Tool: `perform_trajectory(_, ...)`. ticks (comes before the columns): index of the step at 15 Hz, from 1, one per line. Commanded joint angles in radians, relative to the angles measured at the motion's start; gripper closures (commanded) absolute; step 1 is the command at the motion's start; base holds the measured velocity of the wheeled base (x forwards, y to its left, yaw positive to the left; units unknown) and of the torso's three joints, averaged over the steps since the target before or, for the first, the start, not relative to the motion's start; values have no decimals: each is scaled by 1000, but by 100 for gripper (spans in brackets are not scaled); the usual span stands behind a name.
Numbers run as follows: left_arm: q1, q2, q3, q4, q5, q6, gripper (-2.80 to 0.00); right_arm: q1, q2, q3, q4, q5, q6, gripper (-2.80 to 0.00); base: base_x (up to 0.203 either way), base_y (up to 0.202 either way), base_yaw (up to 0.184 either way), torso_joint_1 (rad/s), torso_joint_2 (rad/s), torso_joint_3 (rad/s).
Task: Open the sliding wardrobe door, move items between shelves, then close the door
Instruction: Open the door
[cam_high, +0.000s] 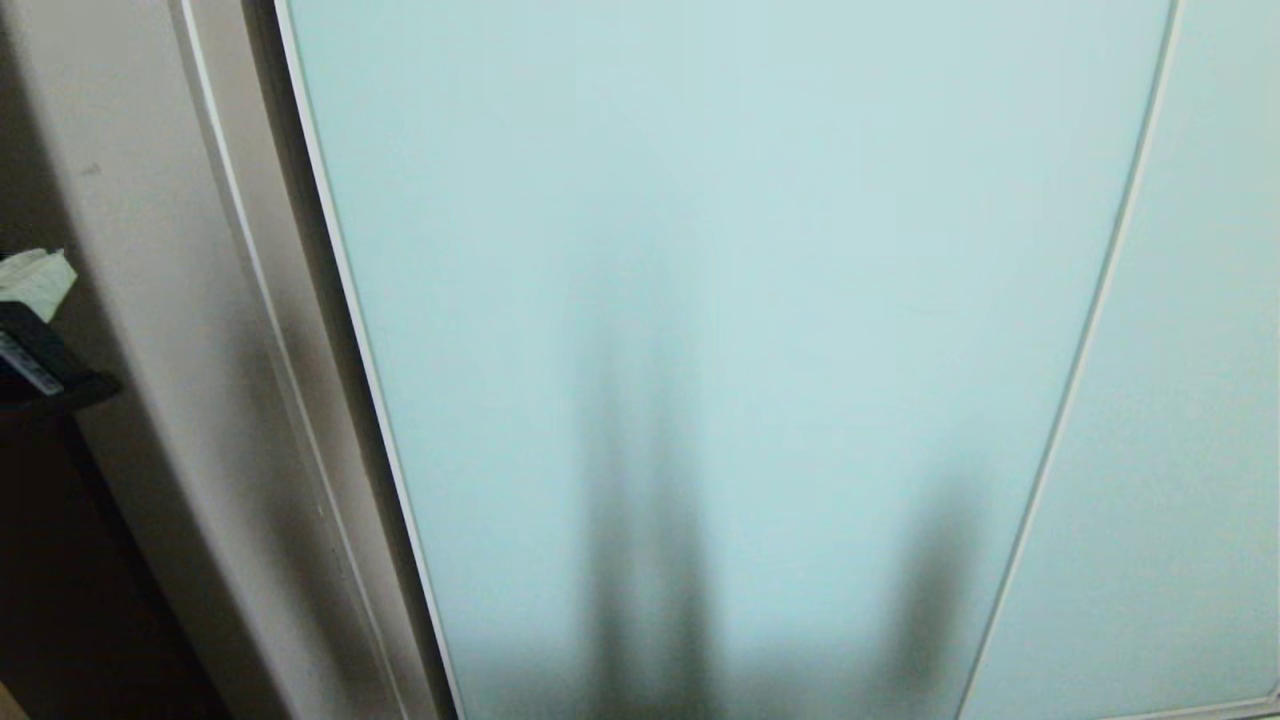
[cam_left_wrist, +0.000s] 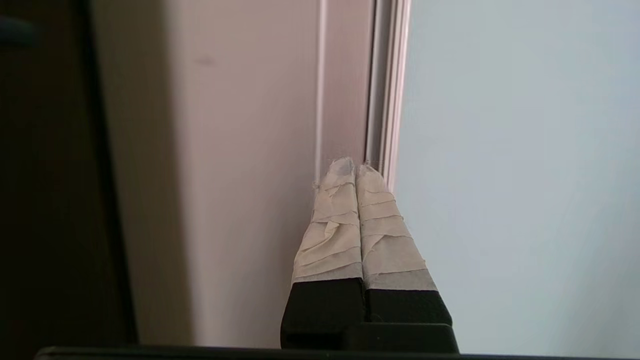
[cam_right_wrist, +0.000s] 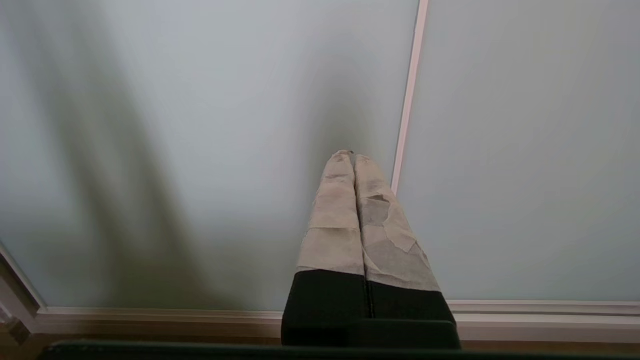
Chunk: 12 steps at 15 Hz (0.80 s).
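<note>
Filling most of your head view, the sliding wardrobe door (cam_high: 720, 300) is standing shut before you, its frosted pale aqua glass reaching from the thin silvery-white frame on the left to the one on the right. You are seeing a second glass panel (cam_high: 1190, 420) just beyond that right frame. To the left of the door, the off-white side post (cam_high: 190, 330) is running down, and past it your own dark left tool is showing its pale taped fingertips (cam_high: 35, 280).

Your left tool (cam_left_wrist: 355, 167) is pointing at the seam between the side post and the door's left frame, its two taped fingers (cam_left_wrist: 332, 230) pressed together with nothing between them. You cannot tell whether the tips are touching the frame.

Your right tool (cam_right_wrist: 348, 157) is hanging low before the door, near the frame strip between the two panels, its taped fingers (cam_right_wrist: 335, 220) likewise pressed together and pinching nothing. A bottom rail (cam_right_wrist: 150, 317) is running beneath it. Soft dark shadows are falling across the glass.
</note>
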Motion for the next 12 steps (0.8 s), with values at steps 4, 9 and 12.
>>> perform_trajectory(4,2,140,-60,-18,14,-4,0,0,0,0,-1,0,0,0,0,0,0,0,0,0)
perform_trajectory(9,3,213,-56,-55,45,-4,0,0,0,0,-1,0,0,0,0,0,0,0,0,0)
perform_trajectory(12,3,268,-64,-61,44,-6,0,0,0,0,-1,0,0,0,0,0,0,0,0,0)
